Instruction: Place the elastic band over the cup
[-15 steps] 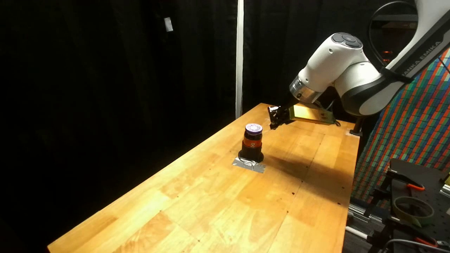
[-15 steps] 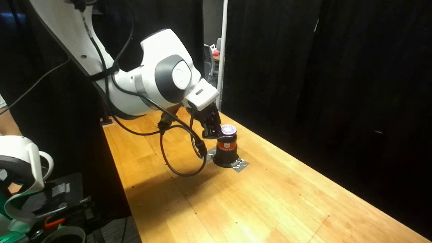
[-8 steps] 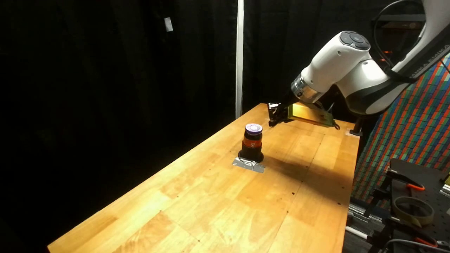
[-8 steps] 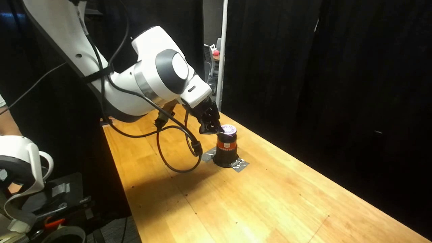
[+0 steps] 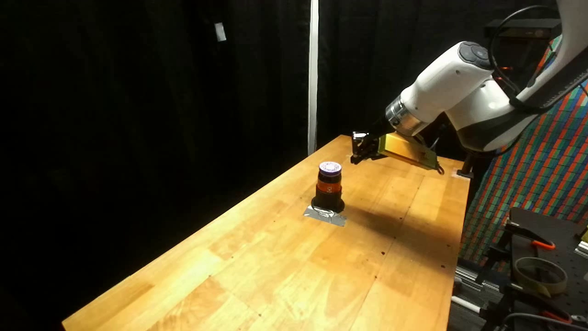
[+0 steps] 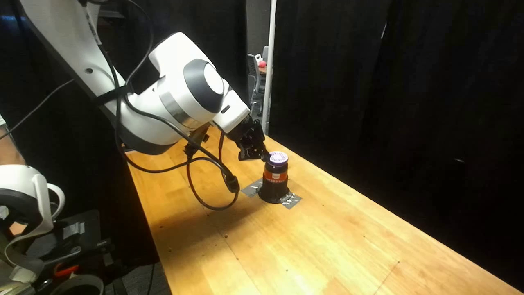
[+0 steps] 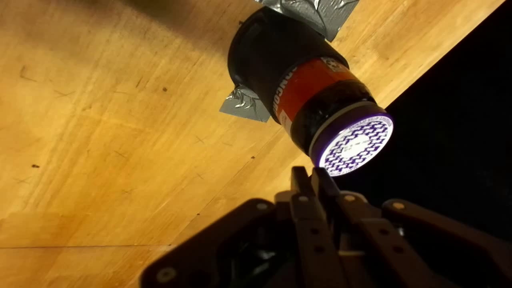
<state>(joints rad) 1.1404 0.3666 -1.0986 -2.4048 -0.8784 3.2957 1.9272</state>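
A lidded jar-style cup (image 7: pixel 326 107), dark-bodied with a red-orange label (image 7: pixel 312 85) around it, stands upright in a flared black base (image 7: pixel 269 50) on the wooden counter (image 5: pixel 275 276). In both exterior views it sits nearer the counter edge opposite the white Franka arm (image 5: pixel 445 80), where a black curtain (image 5: pixel 161 115) hangs, than the edge on the arm's side, and well apart from every corner. Strips of silver duct tape (image 7: pixel 334 17) lap over the base's foot on two sides and stick to the counter. The flat lid (image 5: pixel 330 167) has a purple rim and a patterned white top; in an exterior view a gap separates that lid from the fingers (image 7: pixel 299 180). In the wrist view the fingers are drawn together, tips side by side with barely a sliver between them, near the lid's rim; whether something thin is pinched there I cannot tell. Behind them the arm slants down over the counter, a yellow-faced block (image 5: pixel 406 149) slung under it and a black cable (image 6: pixel 233 183) hanging in a loop. Beyond the arm-side edge, a dark shelf (image 5: pixel 535 219) carries a roll of tape (image 5: pixel 558 286) and an orange-and-black tool (image 5: pixel 544 244), with a multicoloured checked hanging (image 5: pixel 517 184) behind. Past that same edge, in an exterior view, a white headset (image 6: pixel 24 178) with a looped strap is cut off by the border.
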